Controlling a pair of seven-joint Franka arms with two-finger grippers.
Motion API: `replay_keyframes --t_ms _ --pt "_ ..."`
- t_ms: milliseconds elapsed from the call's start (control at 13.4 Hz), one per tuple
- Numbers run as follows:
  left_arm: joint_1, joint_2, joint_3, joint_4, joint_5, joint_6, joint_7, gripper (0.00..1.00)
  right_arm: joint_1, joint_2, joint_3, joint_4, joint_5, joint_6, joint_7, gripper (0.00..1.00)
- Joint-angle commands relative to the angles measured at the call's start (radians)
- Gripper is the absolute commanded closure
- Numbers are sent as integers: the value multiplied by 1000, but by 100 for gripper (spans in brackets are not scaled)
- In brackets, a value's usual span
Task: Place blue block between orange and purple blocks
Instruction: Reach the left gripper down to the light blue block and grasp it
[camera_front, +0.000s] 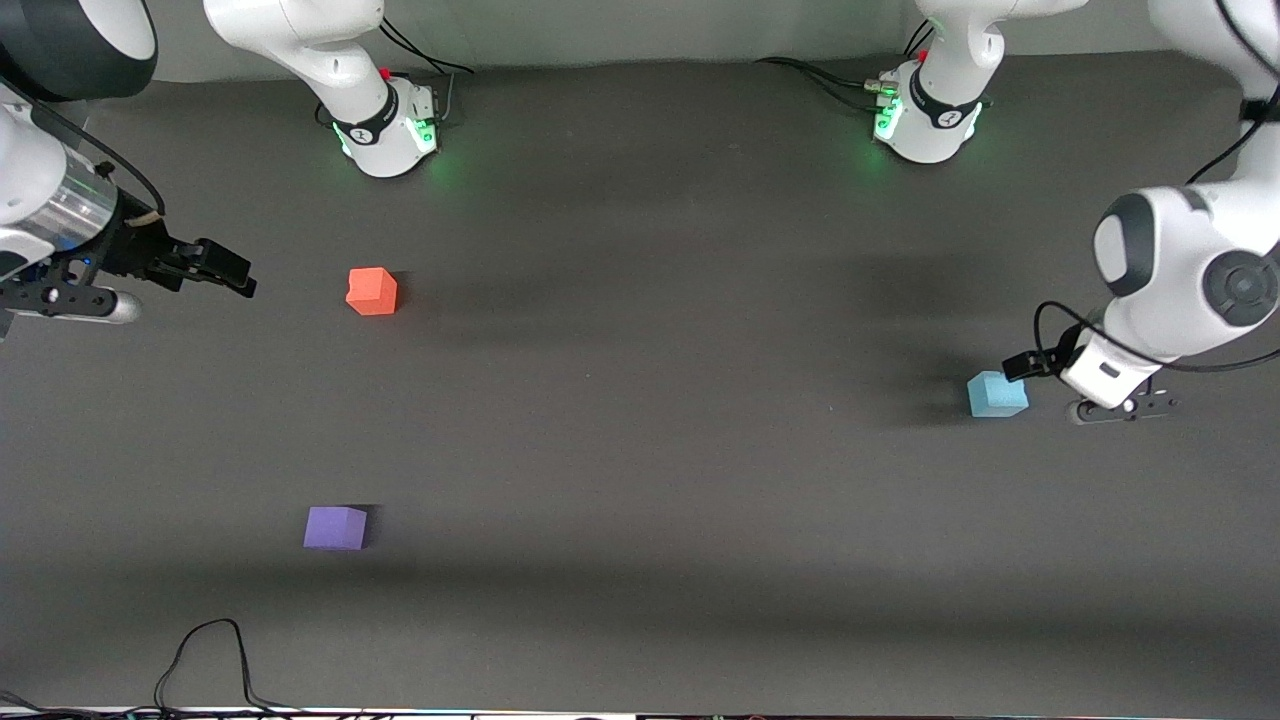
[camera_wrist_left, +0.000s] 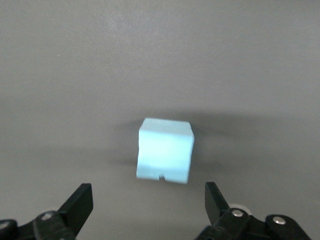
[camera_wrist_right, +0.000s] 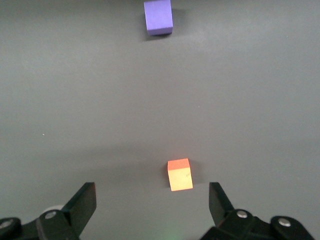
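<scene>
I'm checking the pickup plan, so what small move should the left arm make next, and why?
Probably lower the left end effector straight down around the blue block. Its fingers are open, the block sits untouched on the table framed between them, and nothing is held yet.

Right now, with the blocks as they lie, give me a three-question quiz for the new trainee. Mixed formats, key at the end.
1. True or false: the left end effector is shut on the blue block.
2. Multiple choice: which block lies nearest the front camera? A) orange block B) purple block C) blue block
3. Fill in: the blue block sits toward the ____ arm's end of the table.

Key
1. False. Its fingers stand open, apart from the block, which rests on the table.
2. B.
3. Left. The right end effector, also open, waits over the right arm's end, near the orange block.
</scene>
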Motion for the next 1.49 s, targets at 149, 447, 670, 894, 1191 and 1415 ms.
replay_keyframes --t_ms 149,447,670,894,1191,1415 --pt "8 120 -6 -23 -10 144 15 0 -75 -39 50 -10 -2 11 -34 0" --pt "-6 162 -13 -23 -72 159 16 0 -85 -41 48 -12 9 19 -84 0" --pt "-3 192 -13 -26 -76 198 25 0 -85 -35 47 -14 10 22 -85 0" --pt "-3 203 -13 -33 -76 215 27 2 -84 -32 47 -17 9 20 -84 0" --pt "-6 197 -13 -29 -76 206 27 78 -79 -32 50 -21 10 19 -71 0" --pt "-21 151 -13 -20 -76 161 21 88 -79 -32 50 -23 12 17 -70 0"
